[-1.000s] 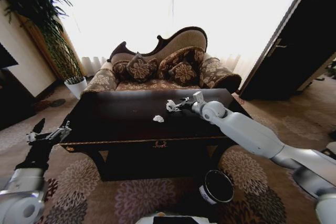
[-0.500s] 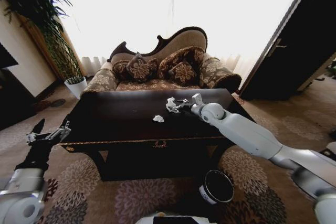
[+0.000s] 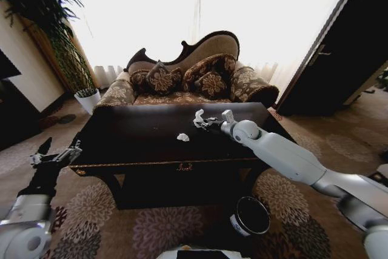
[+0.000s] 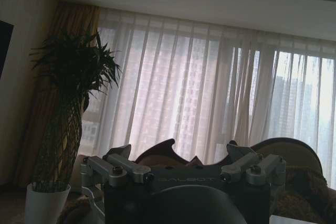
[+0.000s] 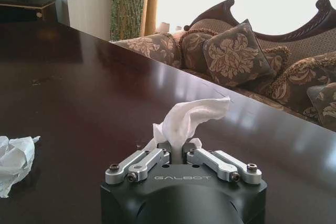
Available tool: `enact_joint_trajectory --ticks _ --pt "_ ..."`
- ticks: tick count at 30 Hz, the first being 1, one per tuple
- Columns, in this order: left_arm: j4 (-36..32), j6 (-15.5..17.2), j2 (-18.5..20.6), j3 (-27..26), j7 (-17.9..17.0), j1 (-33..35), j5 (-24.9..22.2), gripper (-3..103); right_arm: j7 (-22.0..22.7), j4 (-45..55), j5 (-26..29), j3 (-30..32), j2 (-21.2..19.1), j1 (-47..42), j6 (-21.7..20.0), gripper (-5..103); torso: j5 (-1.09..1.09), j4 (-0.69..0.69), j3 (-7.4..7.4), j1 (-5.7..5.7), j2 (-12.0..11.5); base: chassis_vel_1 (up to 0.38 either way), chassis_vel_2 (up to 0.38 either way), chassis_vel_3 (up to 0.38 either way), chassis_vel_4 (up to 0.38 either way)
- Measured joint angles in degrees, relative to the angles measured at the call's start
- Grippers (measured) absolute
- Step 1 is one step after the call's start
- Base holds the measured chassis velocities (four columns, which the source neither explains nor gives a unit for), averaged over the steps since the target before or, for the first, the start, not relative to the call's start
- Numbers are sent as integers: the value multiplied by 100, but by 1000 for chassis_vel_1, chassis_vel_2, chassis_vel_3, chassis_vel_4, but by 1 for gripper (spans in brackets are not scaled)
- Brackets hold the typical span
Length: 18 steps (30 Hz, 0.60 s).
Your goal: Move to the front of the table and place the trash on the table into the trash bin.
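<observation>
Your right claw (image 3: 206,123) is pinching a wad (image 5: 186,119) mid-frame above the table (image 3: 133,137); another wad (image 3: 182,137) is lying left of it. Sofa (image 3: 182,83) behind, bin (image 3: 250,216) lower right, left claw (image 3: 56,154) spread lower left.

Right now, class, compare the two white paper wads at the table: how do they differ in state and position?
The paper wad in the right gripper is pinched between shut fingers and stands upright; the loose wad lies untouched on the table. The gripped wad sits nearer the sofa; the loose one lies nearer the table's front edge. Both are white and crumpled.
</observation>
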Motion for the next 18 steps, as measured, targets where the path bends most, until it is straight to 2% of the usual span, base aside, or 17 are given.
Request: enact_joint_trajectory --ticks 3,12,16,18 --pt "2 -2 -2 0 0 -1 1 100 0 37 4 19 -26 -4 18 2 0 0 0 0 0 0 0 0 0" --pt "-8 -12 8 -9 1 11 -6 100 5 304 51 268 -218 -202 78 0 0 0 0 0 0 0 0 0 0" --pt "-23 -14 21 7 1 11 -26 100 -51 581 99 578 -470 -454 231 0 0 1 0 0 0 0 0 0 0" --pt "-22 -16 45 12 2 6 -45 100 -79 848 149 923 -715 -773 330 0 0 1 0 0 0 0 0 0 0"
